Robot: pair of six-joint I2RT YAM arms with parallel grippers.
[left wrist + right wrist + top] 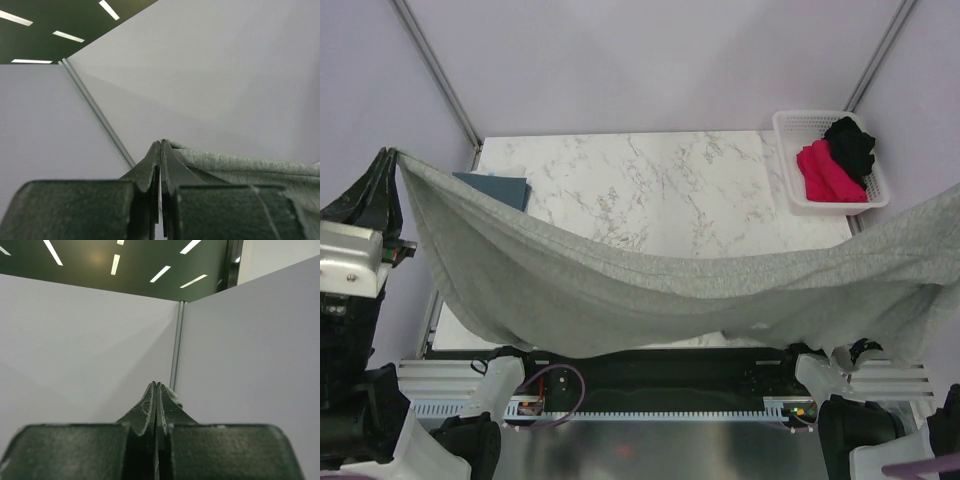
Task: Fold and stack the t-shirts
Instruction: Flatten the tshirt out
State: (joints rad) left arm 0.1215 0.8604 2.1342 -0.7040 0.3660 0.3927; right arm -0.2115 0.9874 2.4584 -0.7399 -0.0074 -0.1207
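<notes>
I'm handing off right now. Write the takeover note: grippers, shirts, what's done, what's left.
Left gripper: shut on one end of the grey shirt.
Right gripper: shut on its other end.
The shirt hangs spread between them above the table.
Teal shirt: folded, far left of the table.
Pink shirt and black shirt: in the basket, far right.
Done: teal folded.
Left: fold grey, stack it, then pink and black.

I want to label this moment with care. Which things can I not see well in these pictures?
1. Top view: the hanging grey t-shirt hides the near part of the table and part of the folded teal t-shirt.
2. Top view: the right claw lies beyond the right edge; only its wrist view shows it, shut on grey cloth.
3. Both wrist views face walls and ceiling; the table is out of frame.
</notes>
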